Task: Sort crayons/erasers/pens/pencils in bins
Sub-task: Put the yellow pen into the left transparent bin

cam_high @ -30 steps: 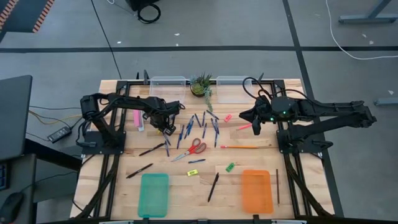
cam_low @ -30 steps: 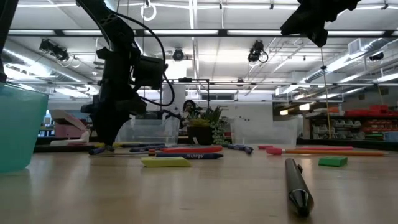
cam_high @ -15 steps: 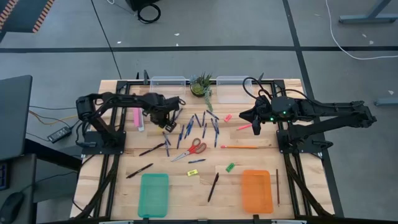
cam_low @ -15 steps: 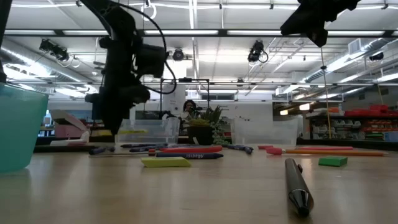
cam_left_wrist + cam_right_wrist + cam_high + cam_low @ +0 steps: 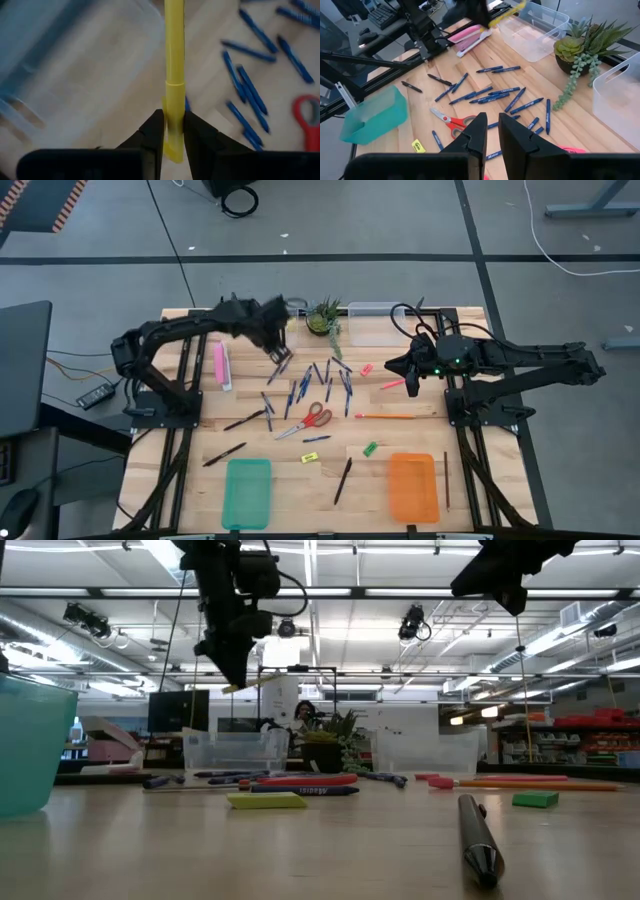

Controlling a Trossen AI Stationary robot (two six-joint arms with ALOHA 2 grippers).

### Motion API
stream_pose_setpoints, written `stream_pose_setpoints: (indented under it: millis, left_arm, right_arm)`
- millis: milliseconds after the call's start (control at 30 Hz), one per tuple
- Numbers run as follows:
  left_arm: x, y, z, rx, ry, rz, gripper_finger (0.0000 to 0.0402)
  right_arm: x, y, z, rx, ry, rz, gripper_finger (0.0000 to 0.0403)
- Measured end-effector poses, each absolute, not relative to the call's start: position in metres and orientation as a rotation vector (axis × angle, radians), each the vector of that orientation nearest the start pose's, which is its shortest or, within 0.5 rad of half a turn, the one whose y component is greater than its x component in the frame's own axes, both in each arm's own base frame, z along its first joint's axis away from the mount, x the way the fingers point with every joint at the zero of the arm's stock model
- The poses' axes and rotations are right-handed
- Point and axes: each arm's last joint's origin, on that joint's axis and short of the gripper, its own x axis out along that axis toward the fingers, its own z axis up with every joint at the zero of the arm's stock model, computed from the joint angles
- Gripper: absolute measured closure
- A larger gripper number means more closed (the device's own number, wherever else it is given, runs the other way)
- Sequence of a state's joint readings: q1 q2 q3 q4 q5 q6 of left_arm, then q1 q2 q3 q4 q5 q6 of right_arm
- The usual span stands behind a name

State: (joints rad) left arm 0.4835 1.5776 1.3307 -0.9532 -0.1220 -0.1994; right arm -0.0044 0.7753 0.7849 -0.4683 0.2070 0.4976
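Note:
My left gripper (image 5: 272,340) hangs high over the table's far left part, shut on a yellow stick (image 5: 174,60) next to the left clear bin (image 5: 535,30). Many blue pens (image 5: 310,380) lie scattered mid-table. Black pencils (image 5: 343,480) and a long orange-yellow one (image 5: 395,416) lie flat on the wood. So do the green (image 5: 370,448), yellow (image 5: 310,458) and pink (image 5: 366,368) erasers. The teal tray (image 5: 247,492) and the orange tray (image 5: 413,486) sit at the near edge. My right gripper (image 5: 493,125) waits raised at the right, slightly open with nothing in it. My left gripper pinches the yellow stick near one end (image 5: 174,125) between its two fingers. The fingers come from above, pointing steeply down, and lie across the stick. The stick is lifted clear and nearly level, and its long free part (image 5: 255,684) juts out to one side.
A second clear bin (image 5: 375,310) and a small potted plant (image 5: 323,317) stand at the far edge. A long pink stapler (image 5: 220,365) lies at the left. Red-handled scissors (image 5: 312,418) lie among the pens.
My left gripper has risen from among the pens and moved toward the far edge and the left clear bin, rolling as it went. It stays shut on the yellow stick, which is now lifted clear of the table.

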Motion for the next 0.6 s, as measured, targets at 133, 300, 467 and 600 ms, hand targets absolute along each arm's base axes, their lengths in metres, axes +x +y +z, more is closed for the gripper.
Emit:
stream_pose_setpoints:
  millis: [133, 300, 467, 600]
  left_arm:
    - [0.259, 0.174, 0.287, -0.316, 1.139, 0.653, 0.0328]
    - [0.243, 0.198, 0.286, -0.206, 1.193, 0.618, 0.0326]
    - [0.237, 0.217, 0.278, -0.143, 1.234, 0.585, 0.0326]
    - [0.239, 0.230, 0.258, -0.145, 1.303, 0.561, 0.0321]
  right_arm:
    - [0.162, -0.007, 0.308, 0.440, 0.395, -0.317, 0.0347]
    - [0.162, -0.007, 0.308, 0.439, 0.394, -0.321, 0.0347]
    - [0.162, -0.008, 0.308, 0.433, 0.387, -0.346, 0.0347]
    - [0.162, -0.008, 0.308, 0.426, 0.379, -0.373, 0.0347]
